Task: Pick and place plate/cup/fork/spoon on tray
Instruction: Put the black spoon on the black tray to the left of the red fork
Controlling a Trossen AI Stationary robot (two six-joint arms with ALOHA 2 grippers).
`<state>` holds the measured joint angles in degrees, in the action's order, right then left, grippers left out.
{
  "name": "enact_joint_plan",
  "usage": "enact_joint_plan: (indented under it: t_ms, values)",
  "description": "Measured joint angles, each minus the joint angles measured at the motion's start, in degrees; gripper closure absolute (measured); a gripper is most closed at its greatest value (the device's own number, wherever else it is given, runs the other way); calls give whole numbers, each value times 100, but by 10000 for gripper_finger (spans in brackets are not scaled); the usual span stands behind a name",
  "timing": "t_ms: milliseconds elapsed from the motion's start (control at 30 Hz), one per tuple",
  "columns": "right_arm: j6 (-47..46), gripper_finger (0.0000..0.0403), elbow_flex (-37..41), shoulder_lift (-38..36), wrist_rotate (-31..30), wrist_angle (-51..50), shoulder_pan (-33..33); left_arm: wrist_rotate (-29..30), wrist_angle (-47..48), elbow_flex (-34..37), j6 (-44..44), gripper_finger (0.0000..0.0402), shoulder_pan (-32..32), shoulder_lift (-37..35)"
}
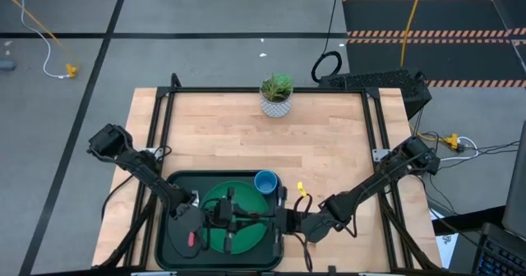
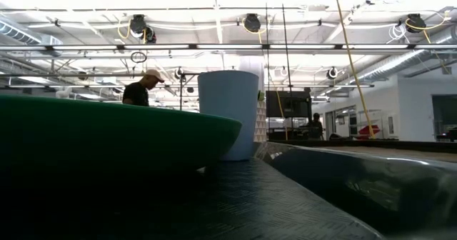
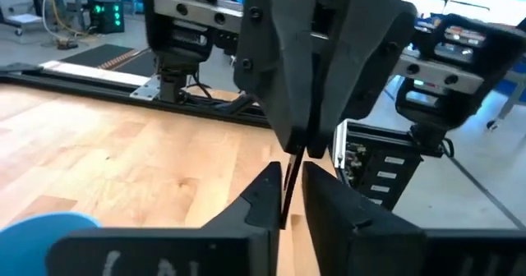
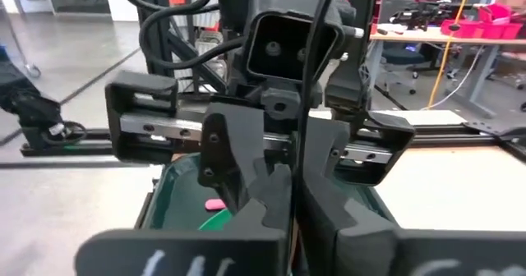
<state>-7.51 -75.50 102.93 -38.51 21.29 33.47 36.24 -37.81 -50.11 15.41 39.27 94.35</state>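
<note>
Two dark grippers meet nose to nose above the large dark green-black rectangular tray (image 1: 212,175), which lies at the near edge of the pale wooden table (image 1: 222,136). On the tray's left part lies the fork with the red-pink handle (image 1: 191,240). Just right of it the left gripper (image 1: 227,217) hangs over the round flat green plastic plate (image 1: 248,236), which fills the tray's middle. Its jaws stand a little apart around a thin strip seen edge-on, the slim all-silver metal spoon (image 3: 289,177); I cannot tell whether they press on it. Facing it from the right, over the tray's right edge, the right gripper (image 1: 281,220) has its jaws clamped together on that same spoon. The small round light-blue cup (image 1: 265,181) stands upright in the tray's far right corner. At the table's far edge stands a white patterned plant pot (image 1: 277,103).
</note>
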Motion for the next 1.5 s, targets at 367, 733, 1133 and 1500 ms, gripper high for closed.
enact_joint_plan:
  t_ms: [367, 733, 1133, 1500]
  values:
    - [326, 402, 0, -28, -422, -198, 124, 141, 98, 0, 41, 216, 199, 2]
    - [-111, 402, 2, -243, -1671, -1339, 412, 743, 78, 1, -97, 199, 372, 7]
    - [-97, 403, 2, -244, -2762, -1597, 368, 2070, -1003, -213, -1580, 199, 205, 143]
    - [374, 403, 0, -207, -3694, -1968, 339, 3107, -673, -1938, -2895, 199, -97, 1094]
